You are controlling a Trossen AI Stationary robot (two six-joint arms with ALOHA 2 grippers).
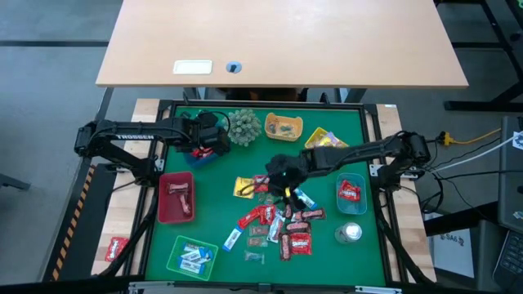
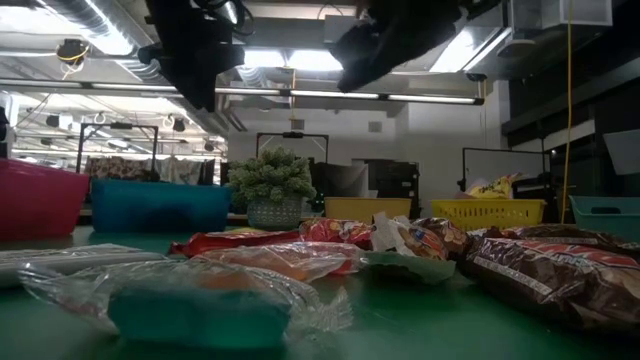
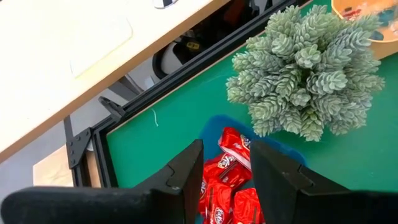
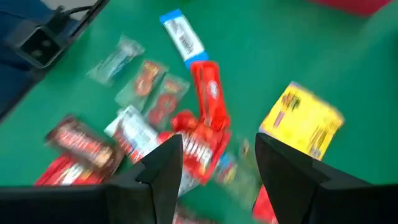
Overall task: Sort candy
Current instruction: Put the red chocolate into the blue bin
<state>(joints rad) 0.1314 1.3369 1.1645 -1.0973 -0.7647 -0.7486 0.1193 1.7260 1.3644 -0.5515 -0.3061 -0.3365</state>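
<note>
Left gripper (image 3: 225,186) hangs over the blue plastic tray (image 3: 214,124) beside the spiky grey-green plant ball (image 3: 305,68), fingers parted with nothing between them, and red wrapped sweets (image 3: 231,177) lie in that tray right below. Right gripper (image 4: 217,171) hovers above the loose pile of candy (image 1: 282,224) in the middle of the green mat (image 1: 221,216), jaws spread and holding nothing; a long red packet (image 4: 210,93), a yellow packet (image 4: 301,119) and a blue-white packet (image 4: 183,37) lie beneath it. A red plastic tray (image 1: 163,208) holds red sweets, a green plastic tray (image 1: 176,253) holds blue-white ones.
</note>
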